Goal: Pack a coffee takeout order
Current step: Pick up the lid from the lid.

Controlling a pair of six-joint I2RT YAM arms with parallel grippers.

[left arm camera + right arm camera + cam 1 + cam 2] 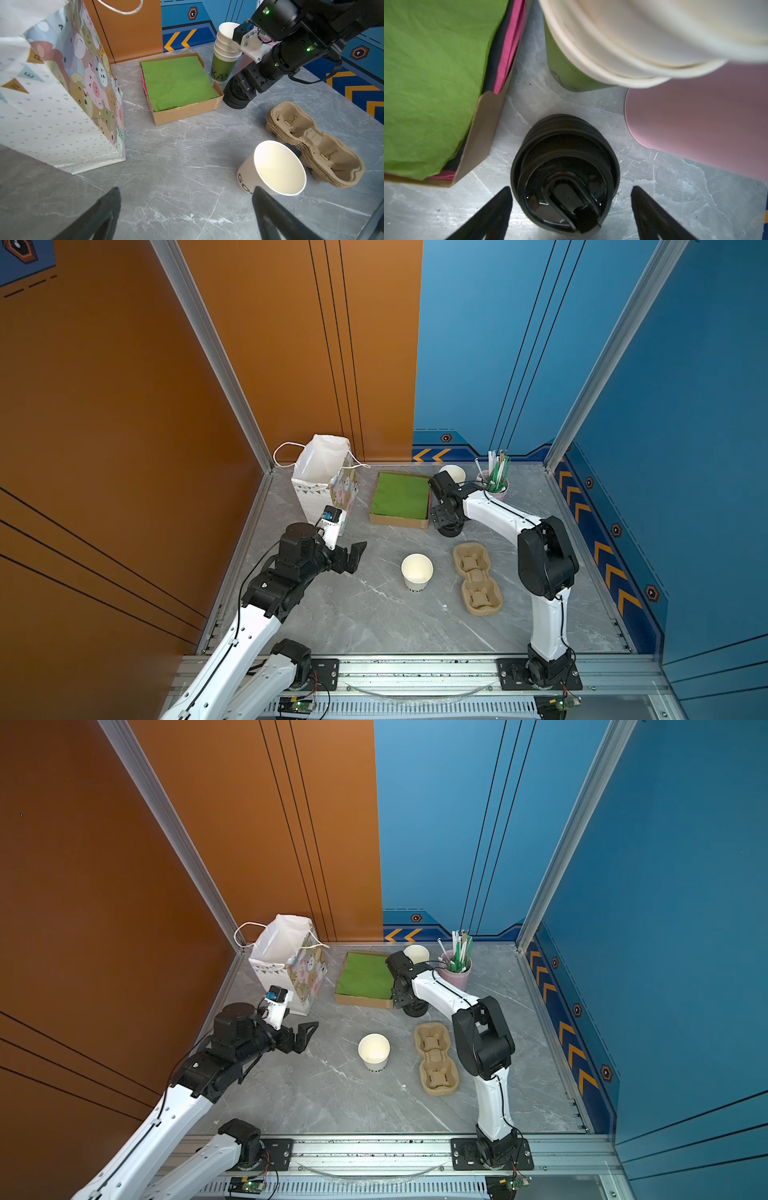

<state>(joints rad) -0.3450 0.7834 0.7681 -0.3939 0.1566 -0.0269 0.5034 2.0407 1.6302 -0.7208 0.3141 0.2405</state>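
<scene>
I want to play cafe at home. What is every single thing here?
bag: one, white with cartoon animals, back left
box: one, brown cardboard, beside the bag
napkins: a pile, green over pink, in the box
cup: one, white with dark letters, mid-table, empty
cup stack: one, white, green bottom cup, back
tin: one, pink, back right
straws: many, white and green, in the tin
lids: one stack, black, between box and tin
cup trays: one stack, beige, right of the cup
table: one, grey marble
left gripper: black, open, near the bag
right gripper: black, open, either side of the lids
</scene>
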